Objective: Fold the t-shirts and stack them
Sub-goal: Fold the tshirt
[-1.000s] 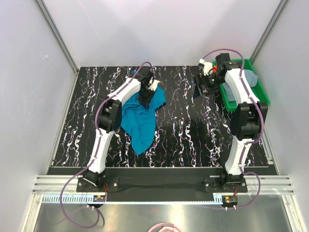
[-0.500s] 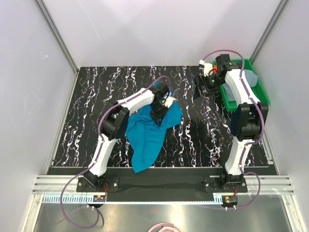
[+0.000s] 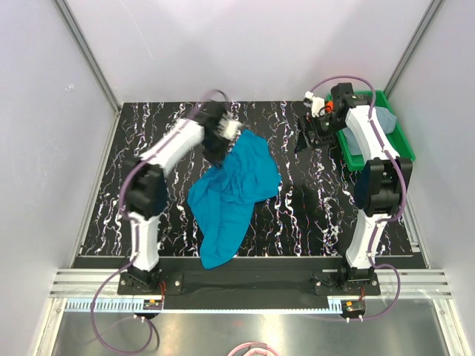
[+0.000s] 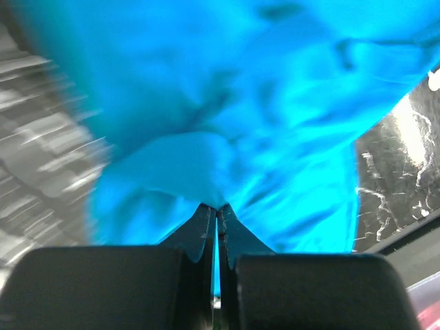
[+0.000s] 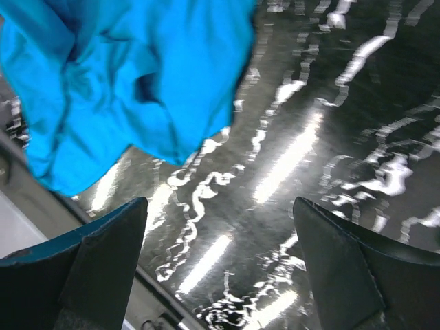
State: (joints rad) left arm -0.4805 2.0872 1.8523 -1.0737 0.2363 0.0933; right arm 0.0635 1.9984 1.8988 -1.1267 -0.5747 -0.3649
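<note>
Left arm reaches out to the far-left-centre of the table (image 3: 312, 215). left gripper (image 3: 220, 142) is at the far-left end of the teal-blue t-shirt (image 3: 234, 193). Left wrist view: left gripper (image 4: 217, 212) has its jaws pinched together with a sliver of teal-blue t-shirt (image 4: 227, 103) caught between the tips. The rest of the cloth bunches up just ahead of them and fills most of that view.

The shirt is unfolded and crumpled, lying left of the table's centre. It runs from the gripper diagonally towards the near edge: a wide rumpled lobe in the middle, then a narrower tail that reaches the near edge.

right gripper (image 3: 306, 136) is over the far-right part of the table, just left of the green tray (image 3: 401, 142) and well apart from the shirt. Right wrist view: right gripper (image 5: 218, 206) has its jaws spread wide, with only bare marbled table between the fingers (image 5: 103, 268). An edge of the teal-blue t-shirt (image 5: 124, 82) shows top left in that view, not touching the fingers.

The green tray sits at the far-right corner. A grey-blue t-shirt (image 3: 383, 119) lies in it, partly hidden behind the right arm, and I can't tell if it's folded.
</note>
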